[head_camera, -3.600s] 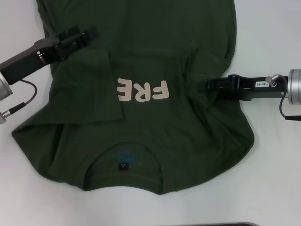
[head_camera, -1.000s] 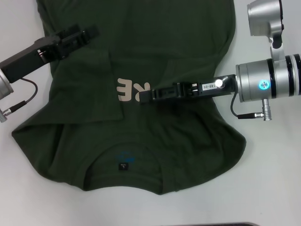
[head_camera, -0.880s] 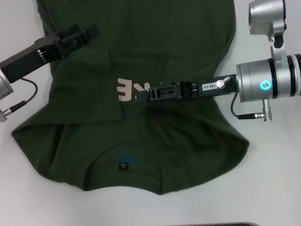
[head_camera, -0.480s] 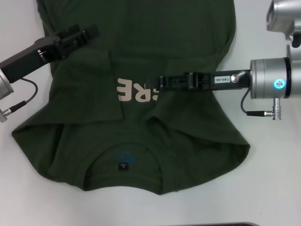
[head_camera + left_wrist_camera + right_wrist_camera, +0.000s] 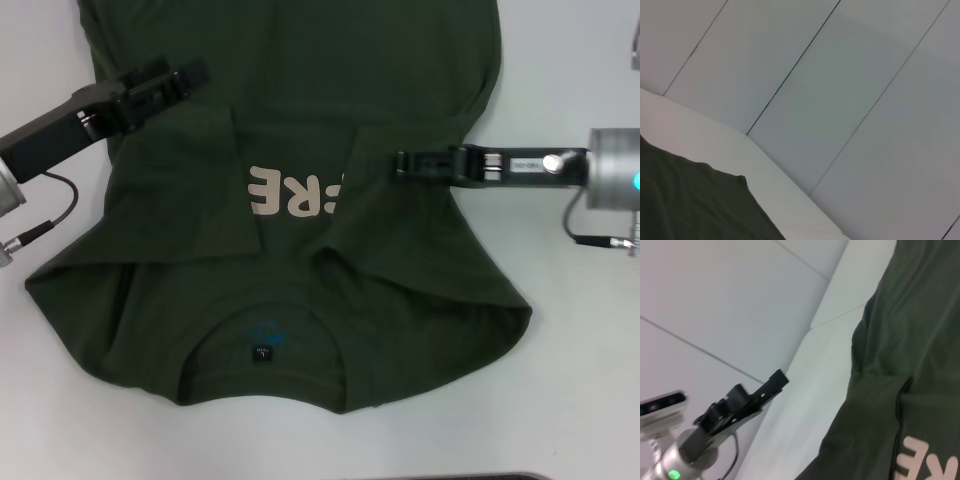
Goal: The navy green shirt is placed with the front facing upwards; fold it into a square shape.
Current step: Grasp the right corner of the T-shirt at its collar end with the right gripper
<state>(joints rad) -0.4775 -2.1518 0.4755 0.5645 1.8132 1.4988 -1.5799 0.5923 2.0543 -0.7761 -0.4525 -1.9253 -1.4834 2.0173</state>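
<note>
Now right claw (image 5: 400, 165) withdrawn rightward, shirt (image 5: 300, 100) fold left in place

A white desk (image 5: 580, 380) carries everything here. Directly on it lies the navy green shirt (image 5: 300, 300), spread front up with its collar toward the robot (the small black neck tag (image 5: 262, 353) shows inside the neckline). Both side parts are folded in over the chest, so the cream lettering (image 5: 292, 193) reads only in part. Bare desk shows on either side and along the near edge.
</note>
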